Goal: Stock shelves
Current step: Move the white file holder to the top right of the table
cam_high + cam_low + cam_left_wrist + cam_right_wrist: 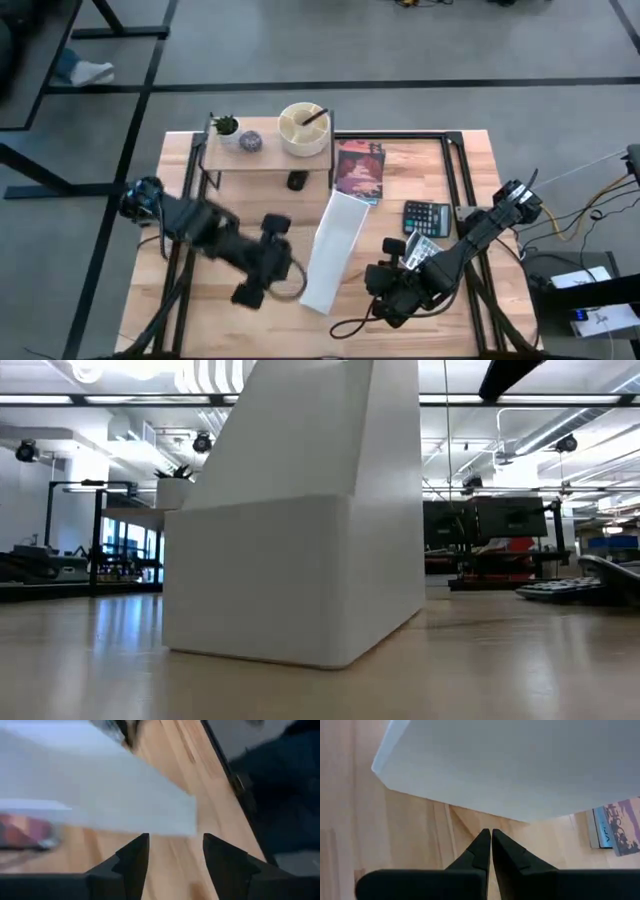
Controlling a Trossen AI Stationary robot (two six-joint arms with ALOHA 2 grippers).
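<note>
Sitting at the tabletop's (200, 295) far edge, the small light-wood riser shelf (268, 160) carries a round cream cup (304, 130) holding a dark stick. White angled file holder (334, 250) lies between left claw (174, 855), spread, and right claw (491, 842), pressed together.

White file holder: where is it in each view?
High: file holder at table centre, between the arms.
Low: fills the middle.
Left wrist: white slab across the upper part.
Right wrist: fills the upper part.
Shared landmark: book, also right wrist.
</note>
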